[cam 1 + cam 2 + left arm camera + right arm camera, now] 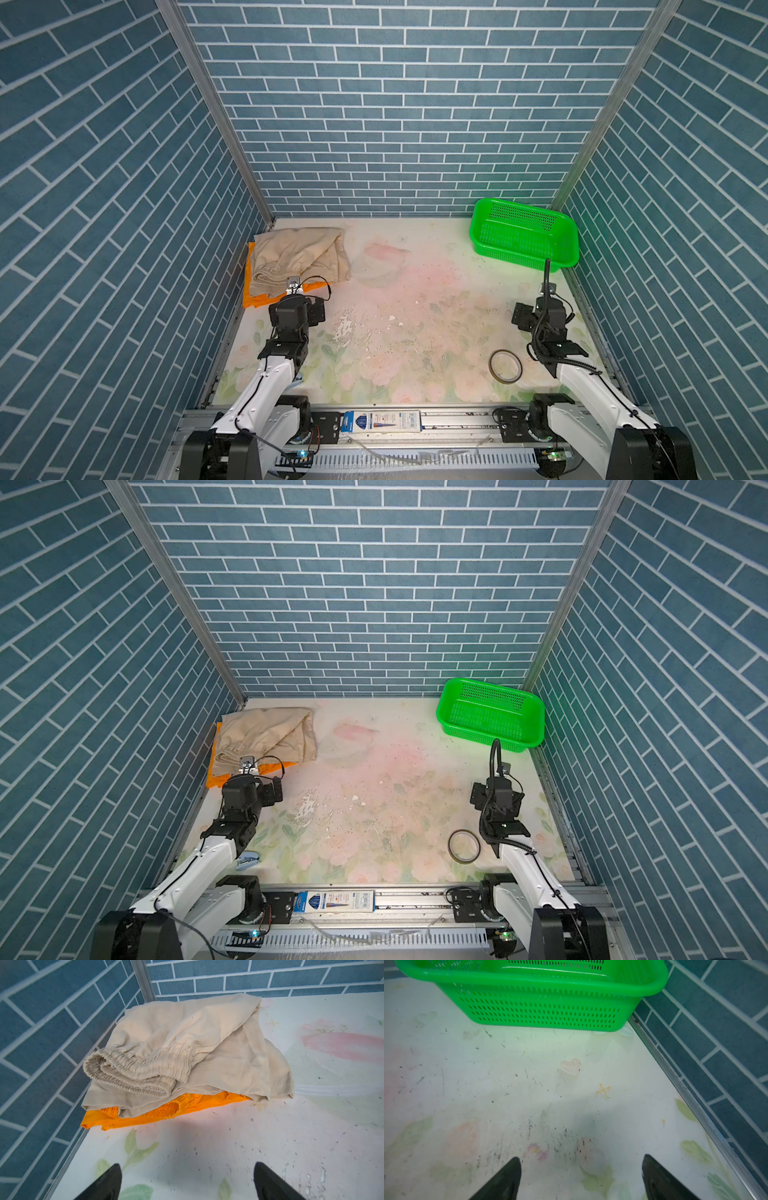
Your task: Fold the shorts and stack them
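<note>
The beige shorts [299,255] [266,735] lie folded in the far left corner, on top of the orange shorts [259,300] [216,777]. In the left wrist view the beige shorts [187,1043] show a gathered waistband, and the orange shorts [145,1115] stick out along the near edge beneath them. My left gripper [187,1167] is open over bare table just short of the stack, holding nothing. My right gripper [581,1160] is open too, over bare table on the right side, short of the basket. Neither touches the cloth.
A green perforated basket [523,232] [490,715] [546,997] stands at the far right corner. A tape ring [505,365] [464,845] lies near the right arm's base. A small blue and white object [248,860] sits beside the left arm. Brick-patterned walls close in three sides.
</note>
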